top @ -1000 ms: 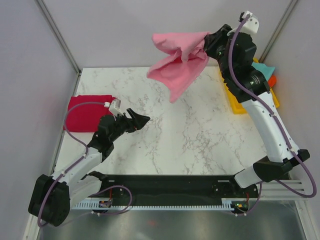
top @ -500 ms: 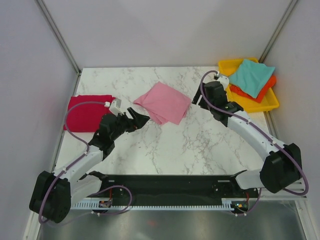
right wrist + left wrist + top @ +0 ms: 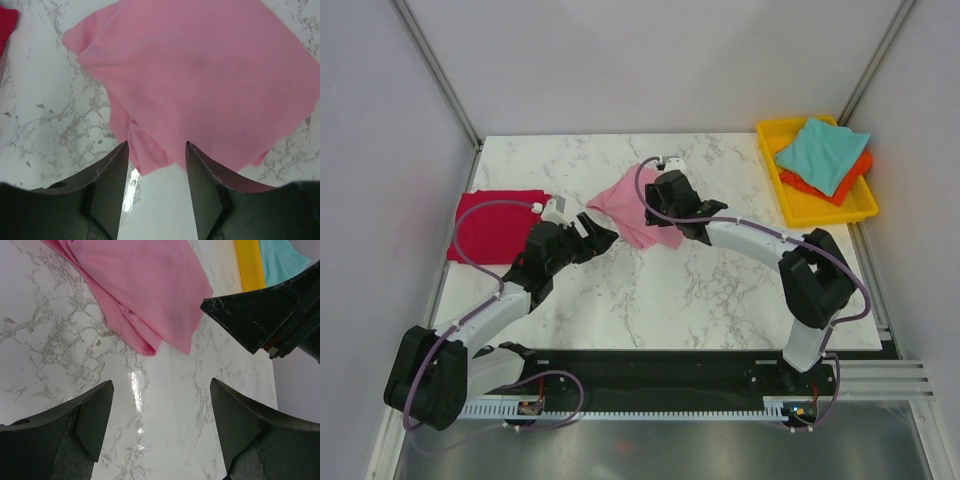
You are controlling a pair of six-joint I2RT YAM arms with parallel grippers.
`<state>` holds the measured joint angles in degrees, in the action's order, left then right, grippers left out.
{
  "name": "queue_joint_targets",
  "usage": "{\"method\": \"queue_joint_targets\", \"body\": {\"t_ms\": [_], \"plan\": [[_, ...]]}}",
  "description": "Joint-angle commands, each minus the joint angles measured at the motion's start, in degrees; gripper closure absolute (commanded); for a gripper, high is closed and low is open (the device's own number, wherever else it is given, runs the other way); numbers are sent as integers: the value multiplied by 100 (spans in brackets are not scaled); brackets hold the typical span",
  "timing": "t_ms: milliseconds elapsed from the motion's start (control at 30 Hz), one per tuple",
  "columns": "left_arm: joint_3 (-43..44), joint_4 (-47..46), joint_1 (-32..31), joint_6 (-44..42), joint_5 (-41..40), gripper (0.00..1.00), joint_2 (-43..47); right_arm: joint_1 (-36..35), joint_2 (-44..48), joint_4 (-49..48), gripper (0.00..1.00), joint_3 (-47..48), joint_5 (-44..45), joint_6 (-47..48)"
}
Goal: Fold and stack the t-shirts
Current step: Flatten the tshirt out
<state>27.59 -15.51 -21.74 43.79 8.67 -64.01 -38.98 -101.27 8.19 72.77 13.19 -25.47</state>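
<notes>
Top external view: white marble counter (image 3: 720, 290) carries everything. R arm (image 3: 760, 240) reaches from the near right corner across to mid-counter. L arm (image 3: 490, 315) stretches from the near left corner toward the ctr.

Red shirt (image 3: 490, 225) lies folded flat at the left edge, approx halfway back. Pink shirt (image 3: 625, 205) lies loosely doubled over near the counter's ctr, a bit toward the far edge, w/ overlapping layers and a rumpled ridge along one side. The two shirts are well apart.

Yellow tray (image 3: 800, 205) sits at the far right corner. In it the teal shirt (image 3: 823, 152) lies on top of the orange shirt (image 3: 835, 188); orange shows only along the tray's near-right side.

R hand (image 3: 156, 147) is right over the pink shirt, fingers pointing down at it, parted to a medium gap w/ nothing pinched btwn them. Can't tell if the tips touch the cloth.

L hand (image 3: 160, 387) hovers over bare marble just beside the pink shirt's near-left side, fingers spread wide, empty, clear of the cloth. The two hands are near each other.
</notes>
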Motion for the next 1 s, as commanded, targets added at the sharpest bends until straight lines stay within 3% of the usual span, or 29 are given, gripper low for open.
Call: {"method": "queue_joint_targets", "body": {"t_ms": [0, 133, 467, 767, 867, 900, 967], "plan": [[167, 56, 11, -55, -321, 14, 29, 57, -497, 7, 44, 815, 122, 341], [185, 136, 82, 7, -348, 17, -41, 49, -1025, 324, 46, 1212, 245, 429], [308, 153, 73, -64, -111, 21, -296, -22, -1404, 271, 41, 993, -70, 500], [492, 162, 64, -108, 56, 25, -797, -31, -1781, 490, 42, 1098, -264, 394], [589, 162, 56, -116, 144, 27, -1026, -31, -1940, 579, 49, 1204, -291, 377], [633, 153, 64, -108, 170, 29, -1122, -31, -1975, 596, 60, 1256, -299, 368], [668, 153, 47, -125, 241, 31, -1193, -31, -1975, 605, 71, 1283, -370, 359]]}}
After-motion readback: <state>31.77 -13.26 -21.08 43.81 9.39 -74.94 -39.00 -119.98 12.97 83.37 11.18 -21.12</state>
